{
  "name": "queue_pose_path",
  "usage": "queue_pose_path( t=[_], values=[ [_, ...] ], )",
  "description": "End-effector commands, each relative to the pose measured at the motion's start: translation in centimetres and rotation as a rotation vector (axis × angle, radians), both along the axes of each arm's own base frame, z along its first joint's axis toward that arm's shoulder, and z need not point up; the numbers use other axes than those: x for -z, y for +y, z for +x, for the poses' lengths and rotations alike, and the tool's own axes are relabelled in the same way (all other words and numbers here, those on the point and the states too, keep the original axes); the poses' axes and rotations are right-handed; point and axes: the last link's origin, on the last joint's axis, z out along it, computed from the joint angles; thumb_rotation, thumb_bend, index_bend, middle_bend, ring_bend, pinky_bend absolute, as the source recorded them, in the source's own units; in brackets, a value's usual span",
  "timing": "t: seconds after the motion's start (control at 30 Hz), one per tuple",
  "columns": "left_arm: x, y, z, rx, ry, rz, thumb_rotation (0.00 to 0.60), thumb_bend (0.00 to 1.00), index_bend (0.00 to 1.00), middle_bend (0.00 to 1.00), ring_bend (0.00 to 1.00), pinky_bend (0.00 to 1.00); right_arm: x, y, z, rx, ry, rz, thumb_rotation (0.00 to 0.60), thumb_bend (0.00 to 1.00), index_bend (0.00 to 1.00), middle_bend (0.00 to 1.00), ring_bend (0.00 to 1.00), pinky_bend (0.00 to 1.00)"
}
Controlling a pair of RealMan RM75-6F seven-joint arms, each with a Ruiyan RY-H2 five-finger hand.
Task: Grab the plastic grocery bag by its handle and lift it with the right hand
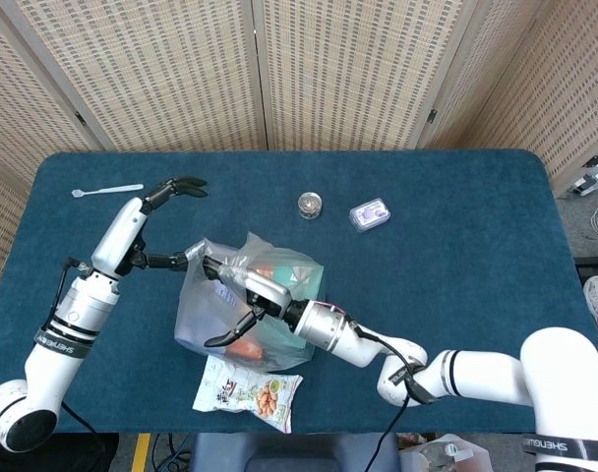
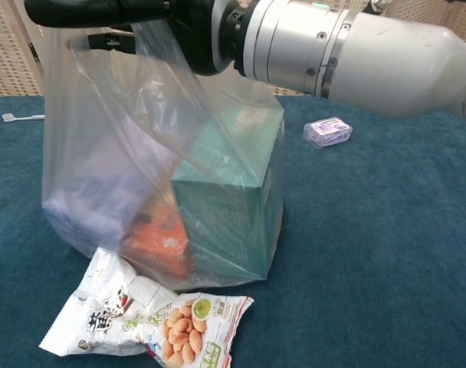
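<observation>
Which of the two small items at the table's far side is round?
The small jar, left of the rectangular purple case; its outline is circular.

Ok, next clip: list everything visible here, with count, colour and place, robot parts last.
table: 1, dark blue cloth top, fills the scene
plastic grocery bag: 1, clear, centre-left, between the hands
box: 1, teal, inside the bag
packet: 1, orange, inside the bag
snack pack: 1, white and green, front of the bag
round jar: 1, silvery, back centre
small case: 1, lilac, right of jar
spoon: 1, white, back left
left hand: black fingers, at the bag's left handle
right hand: black fingers, inside the bag's top
</observation>
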Motion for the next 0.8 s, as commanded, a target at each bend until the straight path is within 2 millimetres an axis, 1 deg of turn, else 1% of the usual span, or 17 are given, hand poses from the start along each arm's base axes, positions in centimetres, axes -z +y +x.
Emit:
queue_pose_path(
  t=[0.03,0.4,0.63,0.8],
  values=[
    [0.2,-0.2,0.6,0.010,0.003,-0.005,0.600,0.22,0.30,0.19,0.14,0.15,0.0,0.0,0.1,-0.003,-0.003,-0.001,0.600,0.00,0.03,0.09,0.04,0.12],
    [0.3,-0.4,0.7,-0.005,0.040,0.014,0.600,0.21,0.30,0.19,0.13,0.12,-0.5,-0.2,-0.3,-0.003,-0.022,-0.015,0.600,0.00,0.03,0.09,0.04,0.12],
    [1.0,-0.7,1.6,0.011,0.054,-0.007,0.600,0.21,0.30,0.19,0.11,0.09,0.0,-0.2,0.0,-0.002,-0.021,-0.002,0.600,0.00,0.03,0.09,0.04,0.12],
    [1.5,-0.6,2.1,0.017,0.068,-0.008,0.600,0.21,0.30,0.19,0.10,0.08,0.2,-0.4,0.1,-0.001,-0.020,0.001,0.600,0.00,0.03,0.09,0.04,0.12]
  ],
)
